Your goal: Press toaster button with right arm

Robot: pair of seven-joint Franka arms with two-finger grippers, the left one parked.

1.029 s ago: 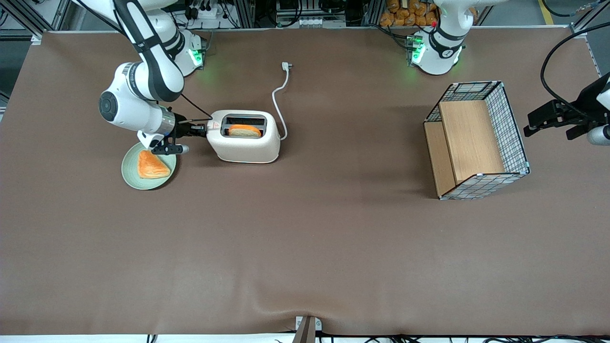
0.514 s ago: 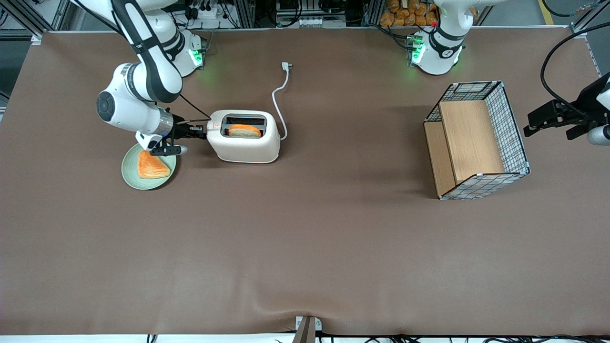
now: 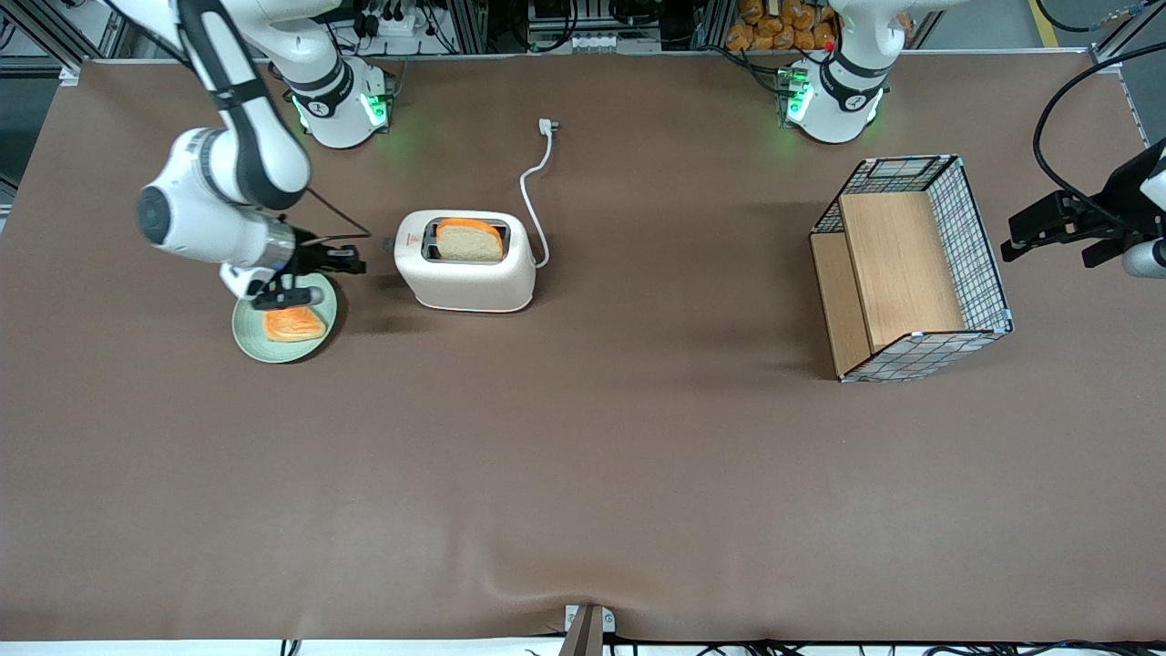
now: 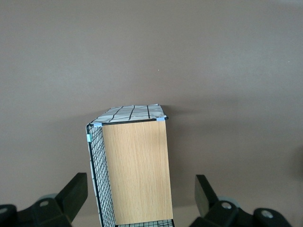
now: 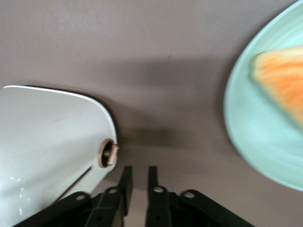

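Observation:
The cream-white toaster (image 3: 466,264) stands on the brown table with a slice of bread (image 3: 469,240) standing up out of its top slot. The small round toaster button (image 3: 389,244) sticks out of its narrow end; it also shows in the right wrist view (image 5: 108,153). My right gripper (image 3: 358,265) hangs a short way off that end, apart from the button, above the edge of a green plate. Its thin fingers (image 5: 126,182) stand almost together with a narrow gap and hold nothing.
The green plate (image 3: 250,339) with a piece of toast (image 3: 293,323) lies under the gripper. The toaster's white cord (image 3: 533,196) runs to a plug (image 3: 547,125). A wire basket with wooden panels (image 3: 911,269) stands toward the parked arm's end.
My gripper has drawn back from the toaster's narrow end, where it was against the button. The bread has risen out of the slot.

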